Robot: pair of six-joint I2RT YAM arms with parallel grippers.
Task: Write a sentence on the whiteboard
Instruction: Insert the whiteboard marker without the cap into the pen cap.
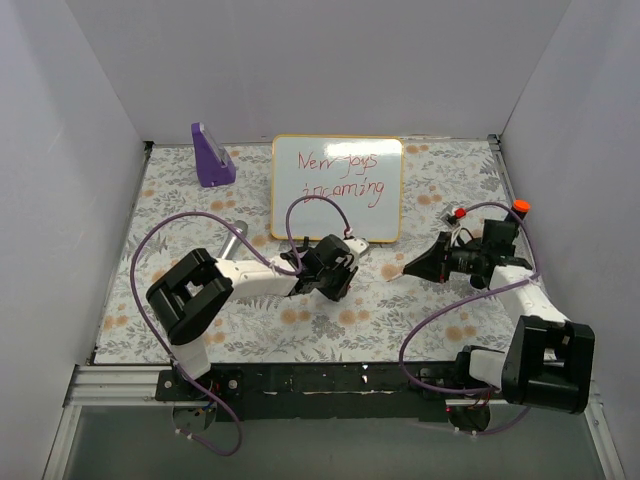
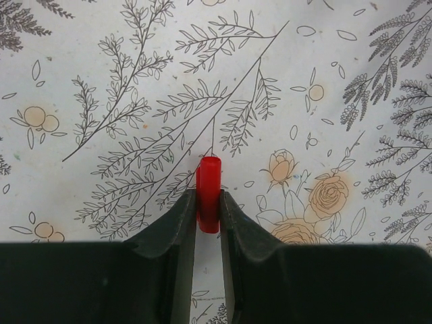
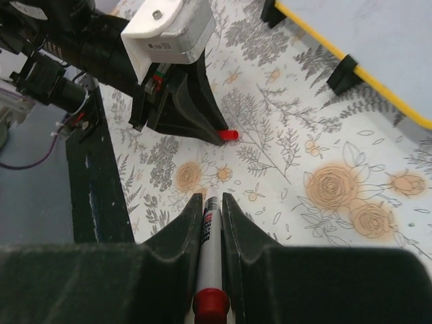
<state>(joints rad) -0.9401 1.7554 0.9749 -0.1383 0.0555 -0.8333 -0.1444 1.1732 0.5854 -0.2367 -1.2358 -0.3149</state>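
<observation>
Whiteboard [image 1: 337,215] stands at 12 o'clock on the floral table cover [image 1: 255,325], yellow frame all round. Sentence [image 1: 340,173] sits in its upper half: two lines of red handwriting, "New joys incoming". Purple stand [image 1: 212,155] at the board's 9 o'clock, a little apart from it.

Left gripper [image 2: 208,202] is at the board's 6 o'clock, just off the near edge, pointing down at the cover, jaws clamped on a red cap [image 2: 208,192].

Right gripper [image 3: 210,206] is at 3 o'clock from the left one, jaws pinched on a white marker [image 3: 208,233]. The marker's tip aims toward the cap, apart from it.
</observation>
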